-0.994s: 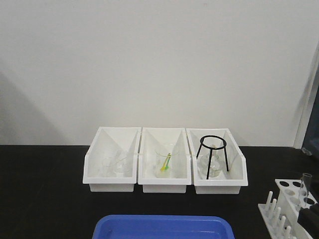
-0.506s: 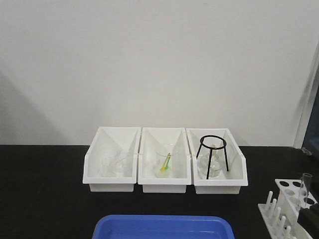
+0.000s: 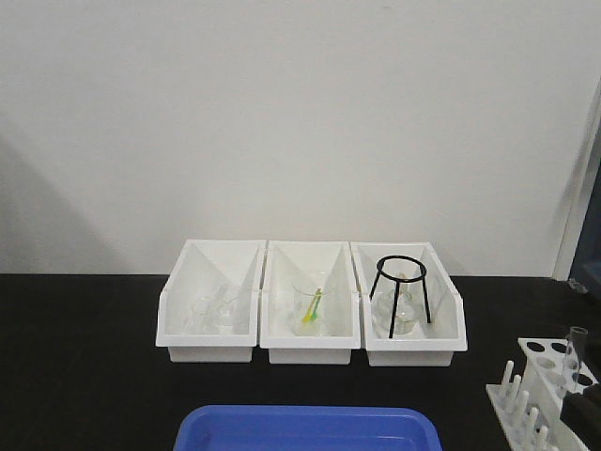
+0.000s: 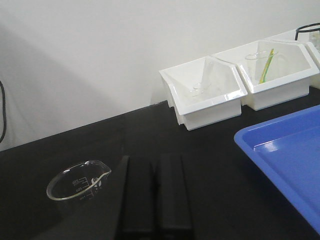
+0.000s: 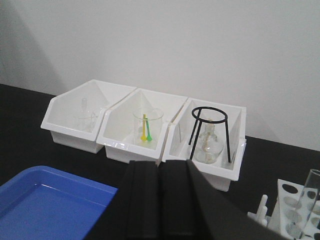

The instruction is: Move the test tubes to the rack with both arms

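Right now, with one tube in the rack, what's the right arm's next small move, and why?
Probably ease the right gripper back from the rack. Its fingers are closed on nothing, and the only test tube in view stands, leaning, in a rack hole. No loose tube shows in the blue tray, so backing off to search seems safest.

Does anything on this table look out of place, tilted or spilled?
Yes. A glass beaker stands upright on the black table, left of the left gripper, apart from the white bins. No spill shows.
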